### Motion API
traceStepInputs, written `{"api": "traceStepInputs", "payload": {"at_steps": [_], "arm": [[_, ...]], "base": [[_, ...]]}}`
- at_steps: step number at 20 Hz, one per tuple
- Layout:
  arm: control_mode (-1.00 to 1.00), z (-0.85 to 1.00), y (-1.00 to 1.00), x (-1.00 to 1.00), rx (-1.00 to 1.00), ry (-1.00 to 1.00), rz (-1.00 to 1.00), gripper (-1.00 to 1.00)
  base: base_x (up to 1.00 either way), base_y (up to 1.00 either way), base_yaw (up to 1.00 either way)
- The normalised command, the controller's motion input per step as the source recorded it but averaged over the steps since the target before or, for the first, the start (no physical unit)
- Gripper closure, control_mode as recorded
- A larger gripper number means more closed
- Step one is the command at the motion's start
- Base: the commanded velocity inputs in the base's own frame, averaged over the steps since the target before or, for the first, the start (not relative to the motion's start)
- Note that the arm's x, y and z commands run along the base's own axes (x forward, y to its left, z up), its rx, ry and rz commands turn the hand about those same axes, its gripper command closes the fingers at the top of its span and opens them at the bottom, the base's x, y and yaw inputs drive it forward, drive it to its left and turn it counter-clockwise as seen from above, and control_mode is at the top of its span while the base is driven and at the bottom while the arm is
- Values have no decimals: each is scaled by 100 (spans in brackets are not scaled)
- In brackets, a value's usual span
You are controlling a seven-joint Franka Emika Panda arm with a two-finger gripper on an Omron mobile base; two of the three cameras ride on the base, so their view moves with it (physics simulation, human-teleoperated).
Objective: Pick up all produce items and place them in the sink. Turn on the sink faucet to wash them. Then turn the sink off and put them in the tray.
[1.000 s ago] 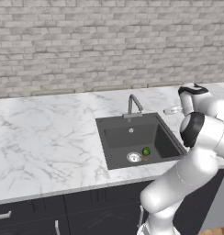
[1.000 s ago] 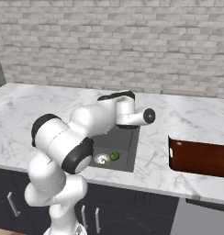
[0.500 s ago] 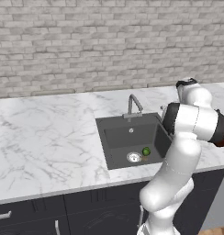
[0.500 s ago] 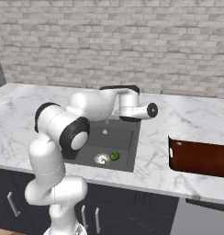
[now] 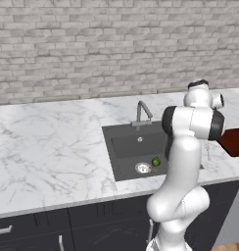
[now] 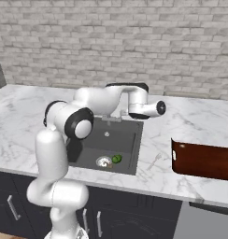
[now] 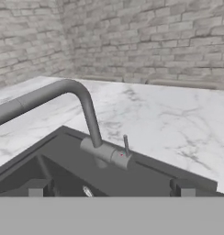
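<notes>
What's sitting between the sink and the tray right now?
Only bare marble counter lies between the sink and the tray, seen in the right base view; the lime rests inside the basin.

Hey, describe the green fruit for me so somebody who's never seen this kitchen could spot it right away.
Find the dark grey sink set in the white marble counter, below the brick wall. On its floor, near the front edge, lies a round silver drain; the green fruit sits right beside it. It is the one shiny green ball in the basin, unlike the flat metal drain.
</notes>
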Motion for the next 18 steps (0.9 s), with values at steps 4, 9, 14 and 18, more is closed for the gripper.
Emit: {"api": "traceStepInputs", "payload": {"at_steps": [4, 9, 14, 18], "arm": [[-100, 0, -4, 34, 0, 0, 4, -100], [-100, 0, 0, 38, 0, 0, 4, -100], [-100, -2, 0, 38, 0, 2, 5, -100], [-100, -13, 5, 33, 0, 5, 7, -100]], "base": [[0, 0, 0], [0, 0, 0], [0, 0, 0], [0, 0, 0]]}}
